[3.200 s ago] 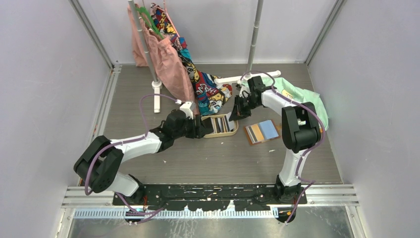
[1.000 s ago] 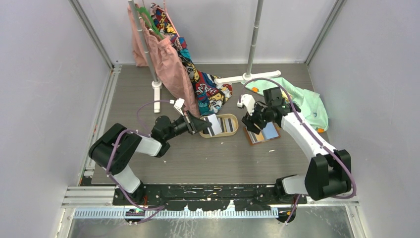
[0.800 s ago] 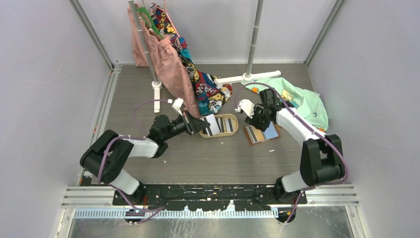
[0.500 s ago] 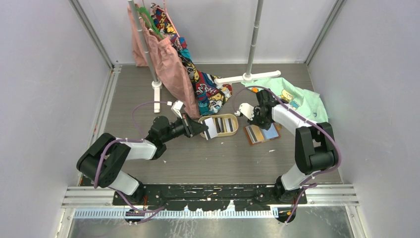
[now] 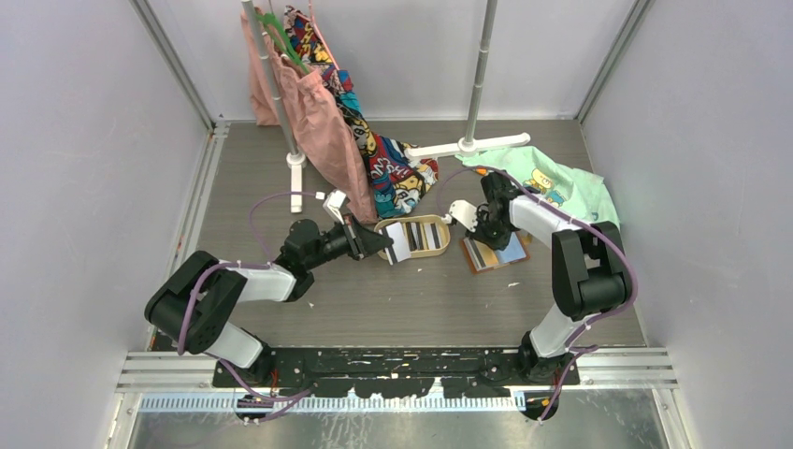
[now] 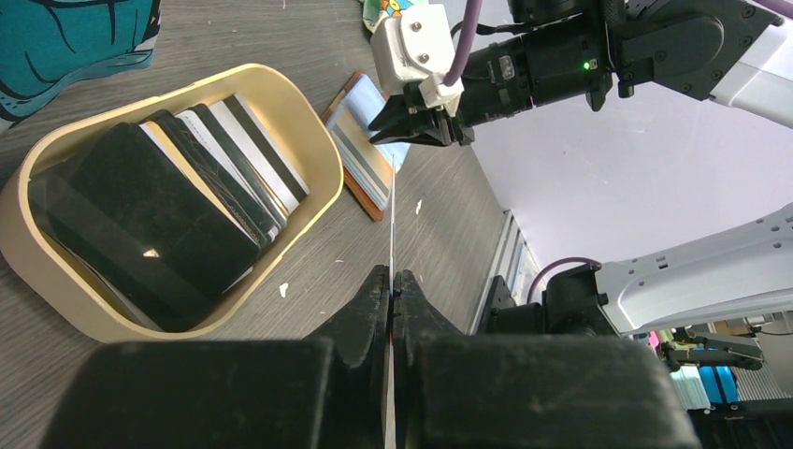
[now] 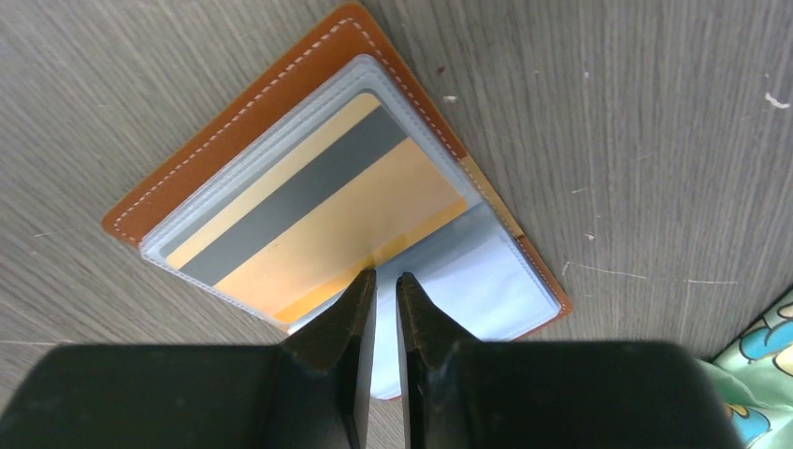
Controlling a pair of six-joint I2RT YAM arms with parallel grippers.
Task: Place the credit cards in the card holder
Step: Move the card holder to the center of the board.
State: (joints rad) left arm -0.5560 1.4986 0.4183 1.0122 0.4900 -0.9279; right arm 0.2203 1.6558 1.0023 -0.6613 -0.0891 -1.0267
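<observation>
The tan-brown card holder (image 5: pixel 496 251) lies open on the table, right of the oval tray (image 5: pixel 440 227). A yellow credit card (image 7: pixel 318 206) with a grey stripe sits in its clear sleeve, beside a pale blue sleeve (image 7: pixel 486 271). My right gripper (image 7: pixel 384 278) points down onto the holder (image 7: pixel 309 94), its jaws a narrow slit apart at the sleeve's edge; any pinch is hidden. My left gripper (image 6: pixel 391 281) is shut on a white credit card (image 6: pixel 391 215) seen edge-on, held over the tray's left end. Several more black and striped cards (image 6: pixel 187 206) lie in the tray (image 6: pixel 318 150).
A pink garment (image 5: pixel 313 112) and a colourful cloth (image 5: pixel 393 168) hang from a rack behind the tray, its white foot (image 5: pixel 468 145) on the table. A mint-green shirt (image 5: pixel 570 192) lies behind the holder. Grey walls close in both sides.
My right gripper's jaws have narrowed over the card holder and its elbow has swung back toward the base. The left gripper drew slightly leftward with the card.
</observation>
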